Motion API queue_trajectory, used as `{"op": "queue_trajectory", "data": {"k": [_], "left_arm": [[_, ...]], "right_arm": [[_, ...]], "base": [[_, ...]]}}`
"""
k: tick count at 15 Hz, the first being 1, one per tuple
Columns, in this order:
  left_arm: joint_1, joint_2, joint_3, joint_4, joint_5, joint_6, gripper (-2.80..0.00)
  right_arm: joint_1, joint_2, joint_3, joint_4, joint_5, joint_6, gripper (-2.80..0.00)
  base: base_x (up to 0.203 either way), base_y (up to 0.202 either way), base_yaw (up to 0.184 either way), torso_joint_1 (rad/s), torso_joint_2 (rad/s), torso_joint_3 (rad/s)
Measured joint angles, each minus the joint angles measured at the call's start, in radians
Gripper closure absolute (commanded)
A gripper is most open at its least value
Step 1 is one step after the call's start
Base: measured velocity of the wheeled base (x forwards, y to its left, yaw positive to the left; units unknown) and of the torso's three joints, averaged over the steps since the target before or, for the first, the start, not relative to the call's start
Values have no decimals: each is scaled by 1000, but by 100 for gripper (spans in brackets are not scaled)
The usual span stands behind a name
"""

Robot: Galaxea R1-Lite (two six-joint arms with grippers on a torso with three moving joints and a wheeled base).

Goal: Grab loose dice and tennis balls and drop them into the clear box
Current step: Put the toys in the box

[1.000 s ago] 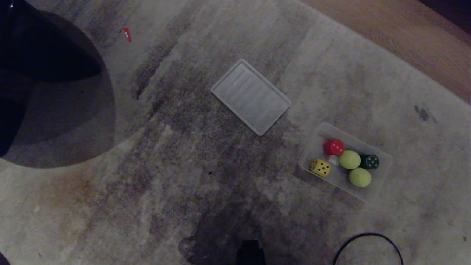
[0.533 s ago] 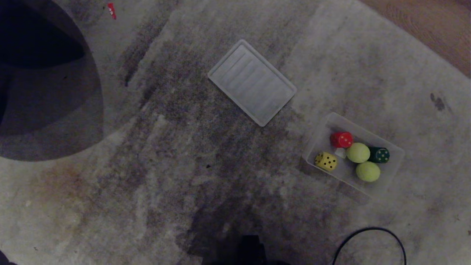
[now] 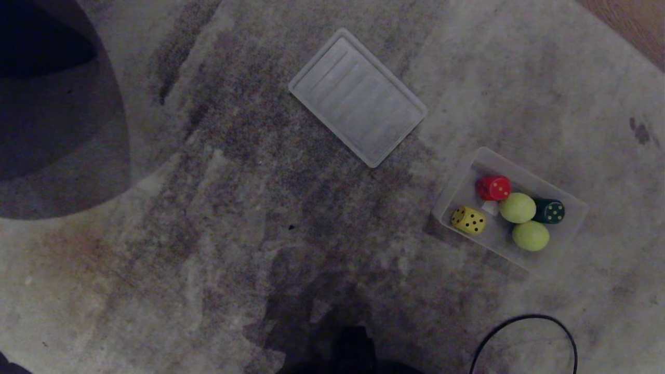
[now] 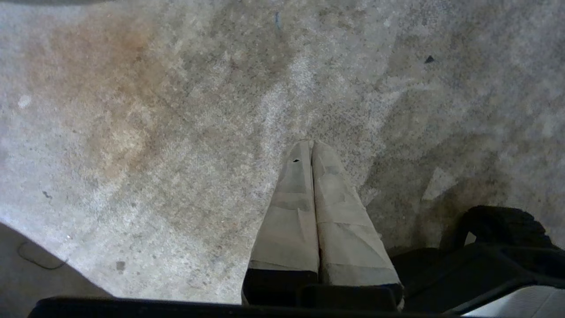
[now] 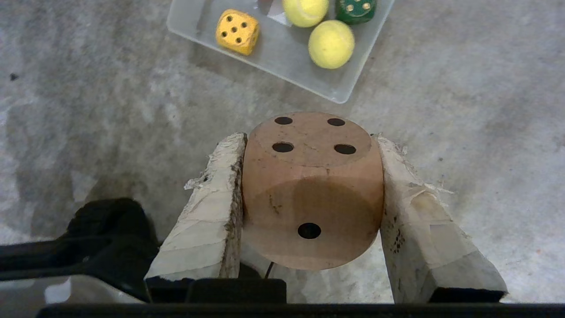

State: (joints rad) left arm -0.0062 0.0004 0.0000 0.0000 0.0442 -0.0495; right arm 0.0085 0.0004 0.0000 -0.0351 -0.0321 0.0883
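Your right gripper (image 5: pixel 309 185) clamps a tan wooden die (image 5: pixel 311 190); the clear box (image 5: pixel 348 88), at 12 o'clock beyond it, holds tennis balls (image 5: pixel 331 44) and dice (image 5: pixel 237 32); left gripper (image 4: pixel 312 148) pinched empty

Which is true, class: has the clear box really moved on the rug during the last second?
No. The clear box keeps its place beside the ribbed lid and the dark rug stain; the whole head view shifted together, so the camera moved.
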Motion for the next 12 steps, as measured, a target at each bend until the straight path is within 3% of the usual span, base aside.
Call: {"op": "queue_trajectory", "data": {"k": [3, 6, 12], "left_arm": [[0, 0, 0, 0, 1, -2, 0], [0, 0, 0, 0, 0, -2, 0], [0, 0, 0, 0, 0, -2, 0]], "right_arm": [[0, 1, -13, 8, 0, 16, 0], [0, 56, -152, 90, 1, 31, 0], [7, 432, -308, 126, 46, 65, 0]], "base": [[0, 0, 0, 0, 0, 0], [0, 0, 0, 0, 0, 0], [0, 0, 0, 0, 0, 0]]}}
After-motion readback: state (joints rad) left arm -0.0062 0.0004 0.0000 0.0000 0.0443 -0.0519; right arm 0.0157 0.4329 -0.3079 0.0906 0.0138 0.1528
